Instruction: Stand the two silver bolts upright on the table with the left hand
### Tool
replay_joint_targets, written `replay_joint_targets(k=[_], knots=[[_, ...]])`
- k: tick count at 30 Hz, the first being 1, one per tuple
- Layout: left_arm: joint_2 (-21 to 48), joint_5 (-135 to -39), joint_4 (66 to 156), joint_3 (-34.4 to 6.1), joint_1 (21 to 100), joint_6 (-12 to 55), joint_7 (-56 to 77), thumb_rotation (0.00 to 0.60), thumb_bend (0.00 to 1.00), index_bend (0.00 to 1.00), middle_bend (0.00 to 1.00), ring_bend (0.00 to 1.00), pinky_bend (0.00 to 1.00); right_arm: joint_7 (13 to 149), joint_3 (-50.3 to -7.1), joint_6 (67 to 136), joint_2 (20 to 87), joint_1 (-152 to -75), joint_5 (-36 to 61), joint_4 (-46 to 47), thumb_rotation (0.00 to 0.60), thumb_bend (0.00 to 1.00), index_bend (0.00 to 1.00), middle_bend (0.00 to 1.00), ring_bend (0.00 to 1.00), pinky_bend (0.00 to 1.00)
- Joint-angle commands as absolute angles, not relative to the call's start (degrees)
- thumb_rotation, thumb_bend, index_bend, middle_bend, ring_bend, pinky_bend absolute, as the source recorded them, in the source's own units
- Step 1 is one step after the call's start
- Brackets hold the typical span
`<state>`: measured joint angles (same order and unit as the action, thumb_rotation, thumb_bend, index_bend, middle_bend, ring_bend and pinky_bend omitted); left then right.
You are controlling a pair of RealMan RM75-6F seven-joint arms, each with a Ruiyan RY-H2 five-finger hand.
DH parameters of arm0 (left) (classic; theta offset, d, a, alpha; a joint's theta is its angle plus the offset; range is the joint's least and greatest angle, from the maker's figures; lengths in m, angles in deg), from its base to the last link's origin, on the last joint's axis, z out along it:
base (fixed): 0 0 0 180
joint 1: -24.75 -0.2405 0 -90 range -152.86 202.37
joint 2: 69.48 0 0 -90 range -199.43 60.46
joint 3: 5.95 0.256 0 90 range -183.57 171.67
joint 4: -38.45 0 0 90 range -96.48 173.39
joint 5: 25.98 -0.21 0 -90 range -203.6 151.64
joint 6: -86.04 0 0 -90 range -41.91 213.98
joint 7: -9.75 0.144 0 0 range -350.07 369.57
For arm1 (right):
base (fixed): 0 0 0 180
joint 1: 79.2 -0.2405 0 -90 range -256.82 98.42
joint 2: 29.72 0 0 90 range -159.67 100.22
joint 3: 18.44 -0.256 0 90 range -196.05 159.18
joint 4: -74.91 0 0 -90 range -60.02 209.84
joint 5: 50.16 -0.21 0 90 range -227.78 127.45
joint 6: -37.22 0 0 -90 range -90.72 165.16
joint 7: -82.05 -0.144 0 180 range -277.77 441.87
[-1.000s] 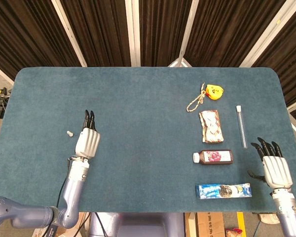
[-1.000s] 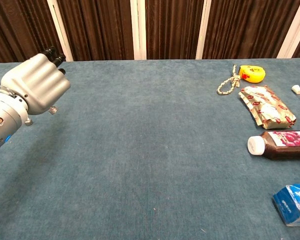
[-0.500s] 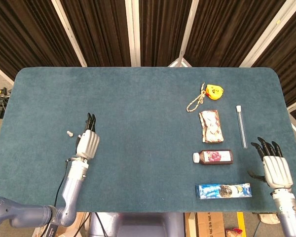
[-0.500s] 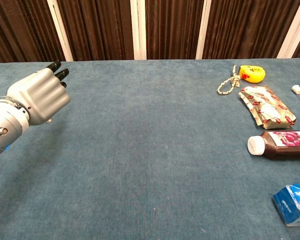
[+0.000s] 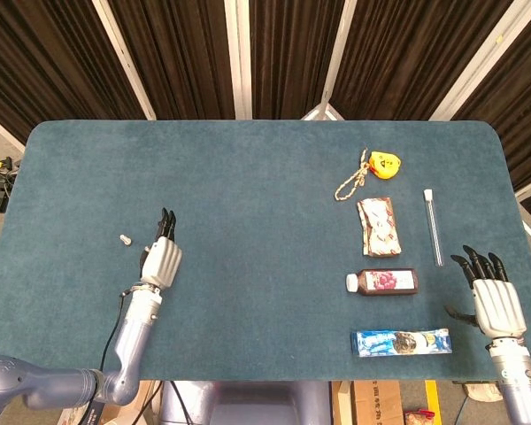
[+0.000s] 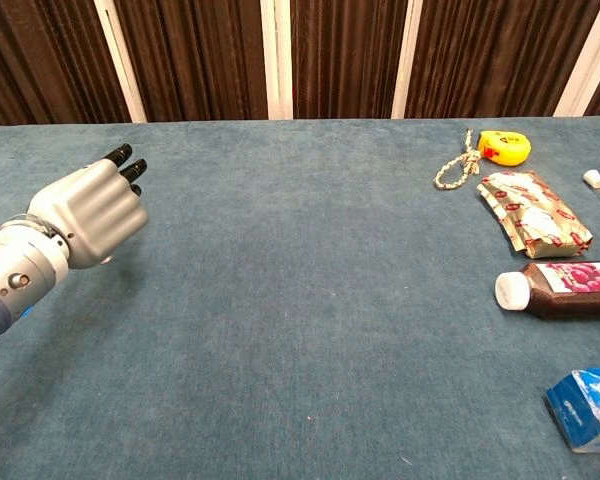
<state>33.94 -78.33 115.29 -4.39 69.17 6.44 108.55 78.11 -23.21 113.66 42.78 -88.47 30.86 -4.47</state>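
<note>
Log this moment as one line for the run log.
left hand: holds nothing, beside silver bolt | right hand: idle, fingers apart | second bolt: not visible

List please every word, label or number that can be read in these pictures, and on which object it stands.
None can be read.
Brown bottle: red label, print too blurred.
Blue packet: print too small.
Patterned wrapper: red marks, no legible words.
Yellow tape measure: dark mark, unreadable.

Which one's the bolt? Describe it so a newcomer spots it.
Look at the left half of the table, bare but for the left hand. The bolt lies on the cloth just left of its fingertips: a tiny silver speck, the only loose thing on that side.
</note>
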Motion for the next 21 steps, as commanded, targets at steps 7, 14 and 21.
replay_joint_targets(k=[7,14,21], knots=[[35.1,-79.0,114.2,-4.3,68.9,6.8,110.0,0.6,0.54,0.56,0.23,0.0,0.0,77.9,-23.3,113.7,42.7,-88.5,30.8,-4.5,0.6,0.17,0.18,0.09,0.12,0.0],[35.1,-79.3,114.7,-4.6,68.7,6.7,110.8,0.6,0.54,0.55,0.22,0.0,0.0,77.7,-23.2,113.6,42.7,-88.5,30.9,-4.4,0.6,0.17,0.18,0.09,0.12,0.0],[35.4,-79.4,114.1,-4.7,68.5,7.3,111.1,0.6,0.54,0.54,0.22,0.0,0.0,77.6,-23.2,113.7,42.7,-88.5,31.0,-4.4,0.6,0.17,0.18,0.09,0.12,0.0]])
